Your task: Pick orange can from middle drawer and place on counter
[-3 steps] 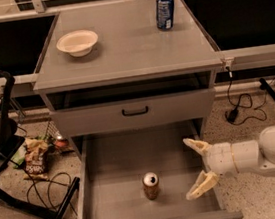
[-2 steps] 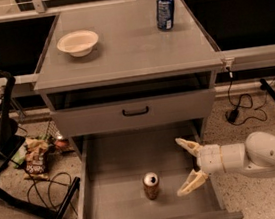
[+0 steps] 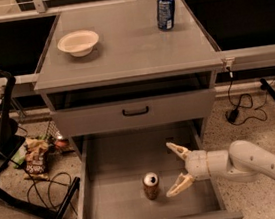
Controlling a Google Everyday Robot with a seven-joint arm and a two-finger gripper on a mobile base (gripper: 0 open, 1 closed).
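The gripper (image 3: 169, 170) is hovering inside the middle drawer (image 3: 114, 165), jaws gaping wide, just beside the upright orange can (image 3: 151, 186).

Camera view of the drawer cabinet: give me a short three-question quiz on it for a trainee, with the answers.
1. True or false: the gripper is shut on the orange can.
2. What stands on the counter? A) a white bowl and a blue can B) two bowls C) a plate
3. Where is the orange can standing?
Key: 1 false, the gripper is open, low inside the drawer beside the can. 2 A. 3 upright on the floor of the open middle drawer.
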